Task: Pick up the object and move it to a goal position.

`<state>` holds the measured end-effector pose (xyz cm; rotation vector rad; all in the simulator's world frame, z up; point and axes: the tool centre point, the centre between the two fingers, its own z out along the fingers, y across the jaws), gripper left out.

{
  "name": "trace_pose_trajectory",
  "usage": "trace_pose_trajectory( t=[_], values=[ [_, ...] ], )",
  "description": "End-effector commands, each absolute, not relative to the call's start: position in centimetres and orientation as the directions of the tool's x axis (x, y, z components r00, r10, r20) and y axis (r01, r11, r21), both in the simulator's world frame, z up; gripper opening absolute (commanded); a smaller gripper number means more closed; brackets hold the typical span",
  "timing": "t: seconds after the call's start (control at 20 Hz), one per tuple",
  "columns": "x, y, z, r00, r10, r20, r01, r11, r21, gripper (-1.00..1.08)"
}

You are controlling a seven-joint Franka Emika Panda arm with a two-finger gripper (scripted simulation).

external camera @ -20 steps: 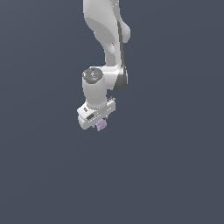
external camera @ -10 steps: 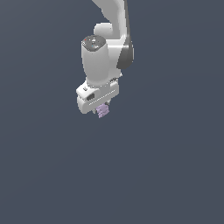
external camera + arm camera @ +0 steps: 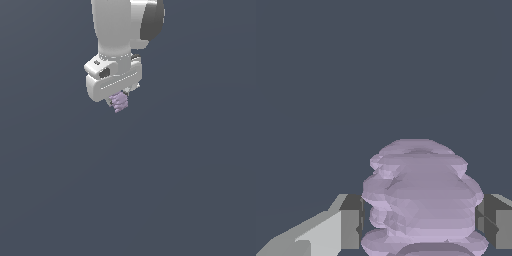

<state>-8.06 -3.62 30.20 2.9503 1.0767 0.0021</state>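
The object (image 3: 119,102) is a small pale lavender knobbly cluster. It hangs under the white gripper (image 3: 119,100), high in the exterior view, well above the dark floor. The gripper is shut on it. In the wrist view the object (image 3: 423,197) fills the space between the two fingers (image 3: 348,222), which press on both its sides. The fingers are mostly hidden behind the hand in the exterior view.
The white arm (image 3: 122,30) rises out of the top of the exterior view. A plain dark grey surface (image 3: 150,190) lies all around and below.
The arm has lifted the gripper and the held object upward and nearer to the exterior camera. The object stays clamped between the fingers.
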Motion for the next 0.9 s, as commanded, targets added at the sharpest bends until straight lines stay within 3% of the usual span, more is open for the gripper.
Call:
trace_pose_trajectory(
  t=[0.0, 0.45, 0.85],
  values=[
    [-8.6, -3.3, 32.7, 0.765, 0.644, 0.0, 0.644, -0.765, 0.0, -1.0],
    [-9.8, -2.4, 39.1, 0.765, 0.644, 0.0, 0.644, -0.765, 0.0, -1.0],
    [-10.0, -2.2, 41.3, 0.766, 0.643, 0.0, 0.643, -0.766, 0.0, -1.0]
  ],
)
